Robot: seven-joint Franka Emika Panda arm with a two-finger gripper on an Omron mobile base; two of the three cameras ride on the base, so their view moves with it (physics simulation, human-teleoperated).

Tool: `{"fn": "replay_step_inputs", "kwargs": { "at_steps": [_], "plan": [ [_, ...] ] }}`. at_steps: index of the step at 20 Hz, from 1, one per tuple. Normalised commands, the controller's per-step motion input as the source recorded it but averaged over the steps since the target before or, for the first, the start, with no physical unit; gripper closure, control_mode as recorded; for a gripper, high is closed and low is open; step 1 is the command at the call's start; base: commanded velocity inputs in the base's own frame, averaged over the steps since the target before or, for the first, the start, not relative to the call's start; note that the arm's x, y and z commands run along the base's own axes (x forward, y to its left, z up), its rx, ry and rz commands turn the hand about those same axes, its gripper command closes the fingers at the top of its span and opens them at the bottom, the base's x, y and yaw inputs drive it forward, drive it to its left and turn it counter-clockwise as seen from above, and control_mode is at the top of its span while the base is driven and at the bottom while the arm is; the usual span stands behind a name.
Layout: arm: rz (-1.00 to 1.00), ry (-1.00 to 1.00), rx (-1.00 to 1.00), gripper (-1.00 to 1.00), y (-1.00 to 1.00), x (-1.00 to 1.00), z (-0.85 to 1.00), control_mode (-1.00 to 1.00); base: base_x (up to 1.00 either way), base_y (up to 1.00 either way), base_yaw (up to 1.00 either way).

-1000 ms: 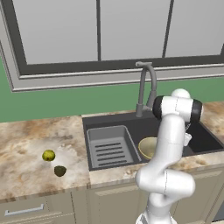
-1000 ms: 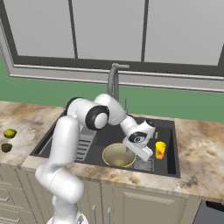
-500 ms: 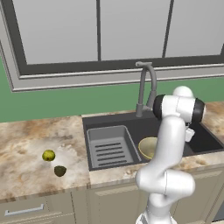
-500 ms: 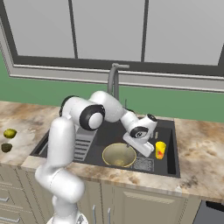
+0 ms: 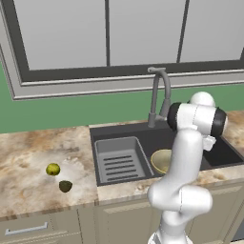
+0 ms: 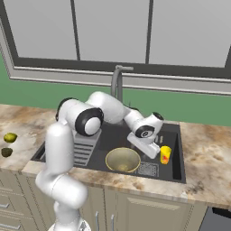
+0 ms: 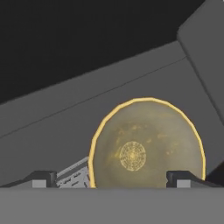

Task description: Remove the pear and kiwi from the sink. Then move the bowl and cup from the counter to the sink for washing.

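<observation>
You had the dark grey recessed sink (image 6: 173,168) holding the round tan-yellow bowl (image 6: 122,159) and small yellow cup (image 6: 165,154) — gripper (image 6: 154,152) spread, empty.

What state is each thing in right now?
pear: out of the sink, on the counter.
kiwi: on the counter, beside the pear.
bowl: upright in the sink.
cup: upright in the sink, right of the bowl.
gripper: open, empty, by the cup.

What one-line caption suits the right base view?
Bowl and cup in the sink; open tool beside the cup.
</observation>
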Motion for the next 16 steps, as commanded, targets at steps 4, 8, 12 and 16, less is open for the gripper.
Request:
{"fn": "replay_step_inputs", "kwargs": {
  "at_steps": [4, 8, 12, 16],
  "plan": [
    [-0.1, 0.04, 0.0, -1.0, 0.0, -0.2, 0.32, -1.0, 0.0, 0.0, 0.0],
    [-0.18, 0.05, 0.0, -1.0, 0.0, -0.24, 0.3, -1.0, 0.0, 0.0, 0.0],
    [-0.2, 0.01, 0.0, -1.0, 0.0, -0.27, 0.31, -1.0, 0.0, 0.0, 0.0],
    [-0.2, 0.0, -0.03, -1.0, 0.0, -0.27, 0.34, -1.0, 0.0, 0.0, 0.0]
  ]
}}
